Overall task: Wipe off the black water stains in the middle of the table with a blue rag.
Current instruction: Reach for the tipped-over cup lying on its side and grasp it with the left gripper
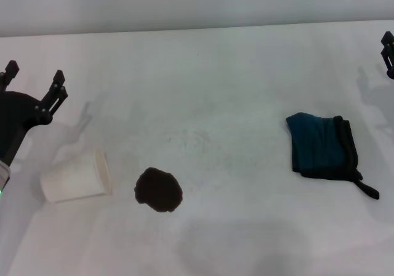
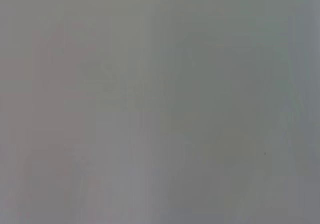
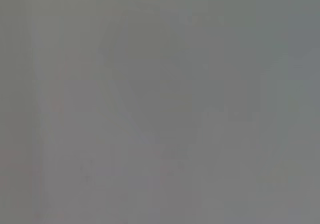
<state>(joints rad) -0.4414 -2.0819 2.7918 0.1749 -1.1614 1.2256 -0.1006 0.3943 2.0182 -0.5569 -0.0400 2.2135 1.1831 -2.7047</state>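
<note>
- White and matte, the large plain tabletop (image 1: 234,91) fills nearly the whole head view, with faint grey smudges near its middle and a pale wall band along the far edge.
- At the table's left side hovers the left gripper (image 1: 34,79), black, its two fingers spread well apart with nothing between them; its dark arm runs off the left edge of the view.
- At the far right edge only a sliver of the black right gripper (image 1: 388,54) shows (too little to tell how its fingers stand), with its shadow on the table beside it.
- Near the left gripper, towards the front, a white paper cup (image 1: 77,176) lies on its side, mouth turned towards the table's middle.
- Just beside the cup's mouth, apart from it by a narrow strip of table, sits the dark brown-black, roughly round blotch of liquid with uneven edges (image 1: 159,190).
- Well apart from the blotch, on the right half of the table, lies the small folded dark teal-blue cloth with black trim (image 1: 321,146), a short black loop trailing from its front right corner; neither gripper touches it.
- Nothing stands between cloth and blotch except smudged table surface.
- Both wrist views show only a featureless grey field, so cup, blotch, cloth and grippers appear in the head view alone.
</note>
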